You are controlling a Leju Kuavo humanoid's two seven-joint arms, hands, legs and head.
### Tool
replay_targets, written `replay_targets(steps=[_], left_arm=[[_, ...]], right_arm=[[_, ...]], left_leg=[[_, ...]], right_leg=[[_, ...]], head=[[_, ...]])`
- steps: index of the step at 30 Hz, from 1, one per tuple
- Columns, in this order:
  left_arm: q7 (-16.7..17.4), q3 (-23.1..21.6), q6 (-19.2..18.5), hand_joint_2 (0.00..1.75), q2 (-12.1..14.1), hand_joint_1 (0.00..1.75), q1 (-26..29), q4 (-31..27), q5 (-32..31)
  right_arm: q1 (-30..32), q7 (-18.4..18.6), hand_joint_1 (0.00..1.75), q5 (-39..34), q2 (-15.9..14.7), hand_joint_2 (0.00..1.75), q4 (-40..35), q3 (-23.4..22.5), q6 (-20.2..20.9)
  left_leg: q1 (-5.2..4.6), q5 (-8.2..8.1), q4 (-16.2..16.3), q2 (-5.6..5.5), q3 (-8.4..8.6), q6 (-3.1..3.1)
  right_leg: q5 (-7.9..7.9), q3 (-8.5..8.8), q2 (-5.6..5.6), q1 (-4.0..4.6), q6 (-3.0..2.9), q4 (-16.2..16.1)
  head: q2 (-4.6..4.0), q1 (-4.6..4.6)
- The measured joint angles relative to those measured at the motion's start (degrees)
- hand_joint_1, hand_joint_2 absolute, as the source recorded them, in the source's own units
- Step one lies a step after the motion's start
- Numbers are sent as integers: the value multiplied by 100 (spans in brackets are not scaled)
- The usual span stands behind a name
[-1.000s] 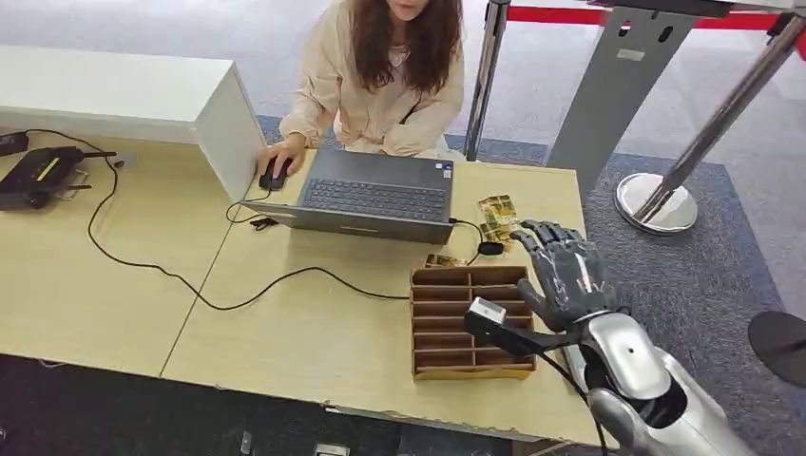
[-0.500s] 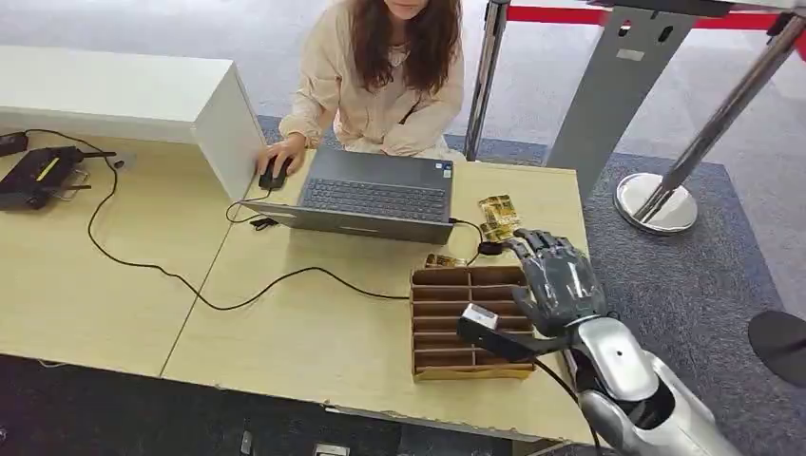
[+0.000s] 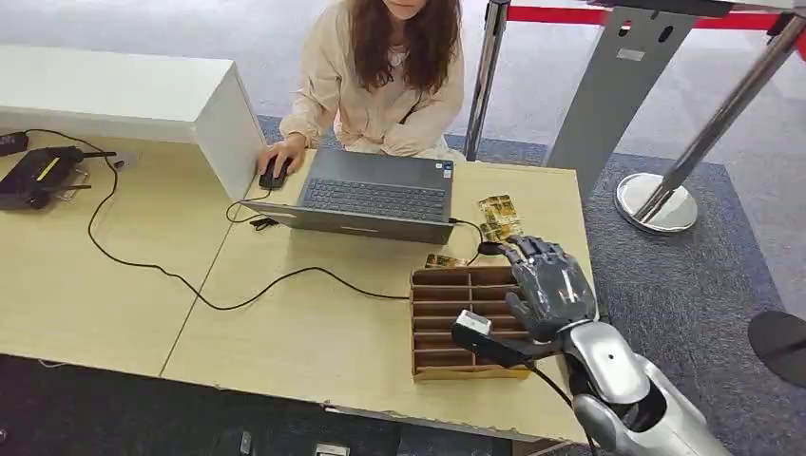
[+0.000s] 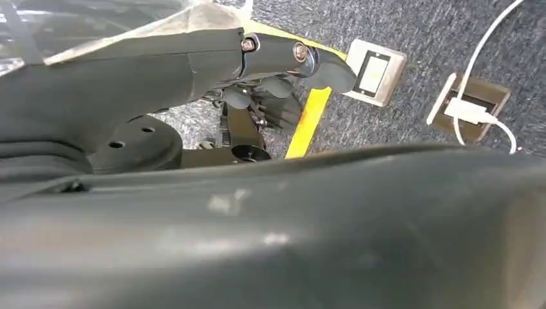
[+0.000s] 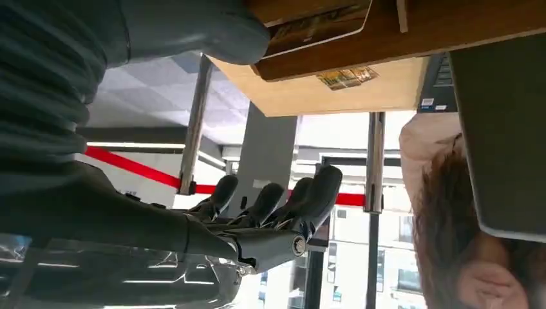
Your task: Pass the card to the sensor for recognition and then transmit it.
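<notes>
A brown slotted card box (image 3: 447, 369) stands near the table's front right edge. My right hand (image 3: 548, 285) hovers over its far right corner, fingers spread and holding nothing. In the right wrist view the thumb (image 5: 193, 29) lies close to a gold-patterned card (image 5: 315, 26) standing in a slot, and the fingers (image 5: 270, 203) hang apart from it. More gold cards (image 3: 498, 211) lie on the table beyond the box, and one (image 3: 443, 260) lies at its far edge. A small black puck on a cable (image 3: 489, 249) sits beside the laptop. My left hand (image 4: 283, 77) hangs over the floor with nothing in it.
A person sits behind the open laptop (image 3: 375, 195) with a hand on a mouse (image 3: 273, 176). A black cable (image 3: 190, 285) crosses the table to a black device (image 3: 38, 176) at far left. A white box (image 3: 124, 95) stands at the back left. Barrier posts (image 3: 656, 204) stand to the right.
My right hand has moved left and nearer to me, from beside the box's far right corner to over it. The person and the cards have not moved.
</notes>
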Motion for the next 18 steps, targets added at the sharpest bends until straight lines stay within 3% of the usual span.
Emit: replay_targets(steps=[18], left_arm=[[-17, 0, -7, 0, 0, 0, 1, 0, 13]], right_arm=[[166, 0, 54, -72, 2, 175, 50, -9, -68]], left_leg=[[0, 0, 0, 0, 0, 0]], right_leg=[[0, -1, 0, 0, 0, 0]], head=[[0, 0]])
